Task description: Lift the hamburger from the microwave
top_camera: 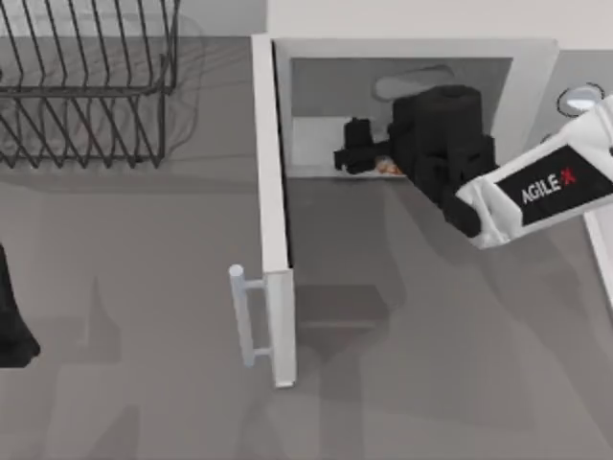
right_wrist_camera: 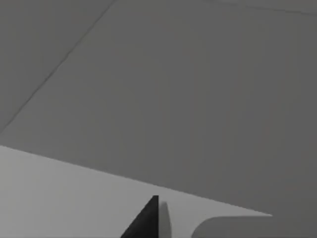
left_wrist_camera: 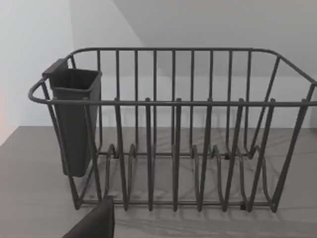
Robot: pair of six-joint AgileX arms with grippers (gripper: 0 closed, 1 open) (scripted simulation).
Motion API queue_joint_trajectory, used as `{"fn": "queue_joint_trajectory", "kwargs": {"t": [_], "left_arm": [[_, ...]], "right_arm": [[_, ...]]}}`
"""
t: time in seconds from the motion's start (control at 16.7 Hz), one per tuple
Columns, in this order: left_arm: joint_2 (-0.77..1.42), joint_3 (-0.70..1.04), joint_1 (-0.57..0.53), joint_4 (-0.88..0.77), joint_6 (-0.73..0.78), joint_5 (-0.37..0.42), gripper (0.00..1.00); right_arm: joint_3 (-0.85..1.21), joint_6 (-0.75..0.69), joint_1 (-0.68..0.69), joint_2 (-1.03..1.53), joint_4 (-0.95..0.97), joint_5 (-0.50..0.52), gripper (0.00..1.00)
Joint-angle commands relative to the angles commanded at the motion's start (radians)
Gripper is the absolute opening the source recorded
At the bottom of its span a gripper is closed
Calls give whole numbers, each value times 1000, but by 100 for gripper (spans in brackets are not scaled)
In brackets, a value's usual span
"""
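Observation:
The white microwave (top_camera: pixel 412 50) stands at the back, its door (top_camera: pixel 273 192) swung open toward the front with the bar handle (top_camera: pixel 241 316) at its end. My right arm reaches from the right into the pale grey cavity. Its gripper (top_camera: pixel 369 161) is low over the cavity floor and shut on the hamburger (top_camera: pixel 388 167), of which only a tan and orange sliver peeks out beside the black fingers. One dark fingertip (right_wrist_camera: pixel 148 220) shows against the cavity wall in the right wrist view. At the table's left edge my left gripper (top_camera: pixel 11 326) is parked and open.
A black wire rack (top_camera: pixel 86 86) stands at the back left; the left wrist view faces it, with a dark cutlery cup (left_wrist_camera: pixel 74 119) hanging on its side. Two round knobs (top_camera: pixel 579 99) sit on the microwave's right panel. The open door splits the table's middle.

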Motion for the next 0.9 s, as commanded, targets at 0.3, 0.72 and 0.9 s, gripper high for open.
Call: {"fn": "queue_joint_trajectory", "kwargs": {"t": [0.3,0.72,0.9], "left_arm": [[0,0,0,0,0,0,100],[0,0,0,0,0,0,100],[0,0,0,0,0,0,100]], "right_arm": [[-294,57,18,-148,139,188,0],[-528,102,31,-267,248,336,0],[-528,102,31,-267,248,336,0]]}}
